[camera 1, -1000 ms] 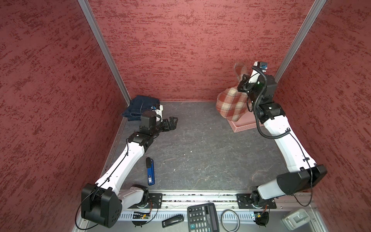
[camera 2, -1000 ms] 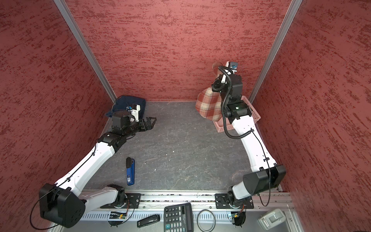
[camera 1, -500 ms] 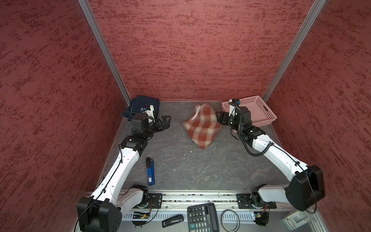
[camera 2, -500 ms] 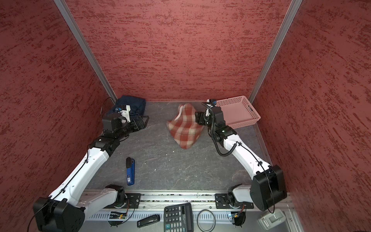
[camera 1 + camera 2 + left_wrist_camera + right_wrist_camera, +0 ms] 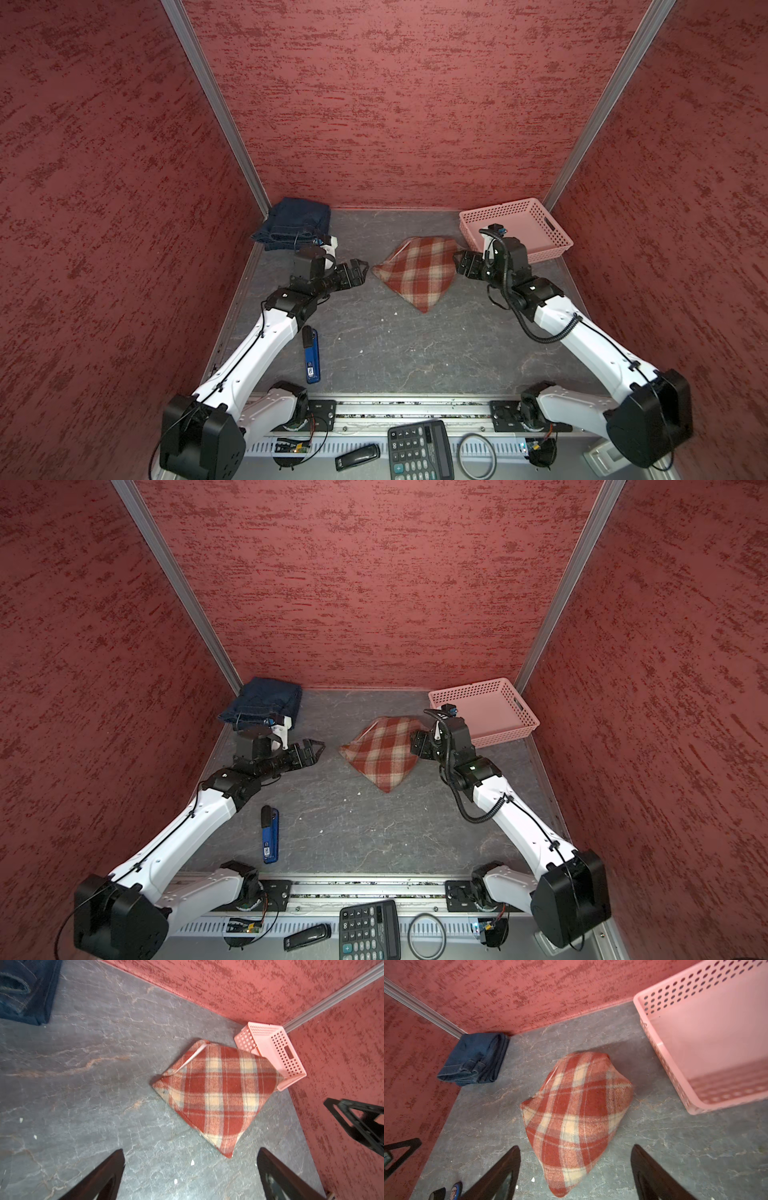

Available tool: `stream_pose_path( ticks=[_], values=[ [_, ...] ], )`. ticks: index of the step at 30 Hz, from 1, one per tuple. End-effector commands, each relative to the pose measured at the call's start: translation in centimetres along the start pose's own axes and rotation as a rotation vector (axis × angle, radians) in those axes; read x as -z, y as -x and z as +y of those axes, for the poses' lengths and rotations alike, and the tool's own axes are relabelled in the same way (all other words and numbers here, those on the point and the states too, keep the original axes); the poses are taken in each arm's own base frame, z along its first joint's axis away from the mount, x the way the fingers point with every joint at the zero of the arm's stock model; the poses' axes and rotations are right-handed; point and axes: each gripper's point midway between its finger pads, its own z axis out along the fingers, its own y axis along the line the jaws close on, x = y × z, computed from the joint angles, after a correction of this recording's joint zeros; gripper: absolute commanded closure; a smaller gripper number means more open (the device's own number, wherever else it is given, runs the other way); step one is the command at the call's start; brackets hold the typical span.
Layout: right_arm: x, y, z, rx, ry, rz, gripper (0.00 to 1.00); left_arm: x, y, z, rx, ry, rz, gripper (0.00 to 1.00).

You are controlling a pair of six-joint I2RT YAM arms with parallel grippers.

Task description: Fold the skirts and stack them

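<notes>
Skirts sit in two spots as I look down on the rig. The two denim skirts point(image 5: 295, 224) are folded and piled in the upper left corner of the surface point(image 5: 395, 357). The plaid skirt point(image 5: 419, 272) lies loose in the middle of the frame, a puffed mound rather than a flat sheet. Its white-lined edge runs along its upper left side, and one corner points toward the bottom of the frame. Its upper right corner comes right up to the pink basket point(image 5: 550, 249); touching or just beside, I cannot say.

Both claws are empty. The left claw point(image 5: 361, 268) has its fingers spread wide and hovers just off the skirt's left corner, pointing at it. The right claw point(image 5: 458, 264) also stands apart with nothing between its fingers, at the skirt's right corner. From its wrist camera the near tip of the plaid shows between the two fingers, so I judge it the closer arm, poised above the cloth.

What my next move turns on is that the skirt lies between the claws. I cannot pick a clear long axis. It reads as a near-square diamond, one diagonal on the line joining the claws, the other running from the basket toward the bottom of the frame.

I read the step as flattening and folding this one, with the denim pile as the stack. I would take the left and right corners, one per arm, and draw them apart, minding that the far corner does not catch on the basket.
</notes>
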Motion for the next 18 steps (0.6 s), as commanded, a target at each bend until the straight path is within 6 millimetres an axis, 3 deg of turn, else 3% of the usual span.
stream_pose_path(
  ticks=[1, 9, 15, 17, 18],
  values=[
    [-0.5, -1.1, 0.2, -0.010, 0.006, 0.057, 0.19, 0.7, -1.0, 0.3, -0.019, 0.048, 0.023, 0.00],
    [-3.9, -2.9, -1.2, 0.050, -0.069, 0.156, 0.19, 0.0, -4.5, 0.5, -0.037, 0.103, 0.110, 0.00],
    [-9.8, -4.3, -2.8, 0.058, -0.146, 0.241, 0.19, -1.7, -6.0, 0.4, -0.034, 0.156, 0.159, 0.00],
    [-12.5, -4.3, -2.4, 0.054, -0.126, 0.262, 0.26, -1.9, -5.9, 0.5, -0.020, 0.175, 0.165, 0.00],
    [-13.9, -3.8, -1.9, 0.061, -0.109, 0.265, 0.39, -1.9, -5.5, 0.4, -0.009, 0.178, 0.157, 0.00]
  ],
)
